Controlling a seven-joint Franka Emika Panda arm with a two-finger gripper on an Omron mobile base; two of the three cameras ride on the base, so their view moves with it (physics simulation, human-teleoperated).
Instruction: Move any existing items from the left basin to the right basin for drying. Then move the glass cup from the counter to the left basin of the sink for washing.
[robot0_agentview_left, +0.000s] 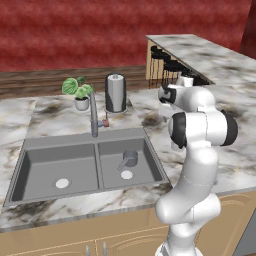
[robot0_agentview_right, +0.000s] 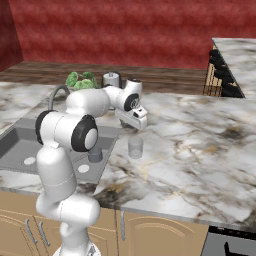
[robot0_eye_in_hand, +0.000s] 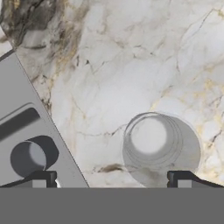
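Left base view: grey handled cup (robot0_agentview_left: 129, 159) upright in narrower right basin (robot0_agentview_left: 150, 165). Right base view: glass tumbler (robot0_agentview_right: 135, 148) upright on marble tabletop (robot0_agentview_right: 190, 150), below gripper (robot0_agentview_right: 134, 121). Hand view: fingers (robot0_eye_in_hand: 180, 178) wide apart, nothing held, tumbler beneath.

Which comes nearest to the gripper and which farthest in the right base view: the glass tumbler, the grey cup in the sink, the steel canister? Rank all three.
1. Glass tumbler: on the marble counter, just below the open gripper.
2. Grey cup: in the narrower sink basin, lower and to the left.
3. Steel canister: behind the sink, beside the plant.
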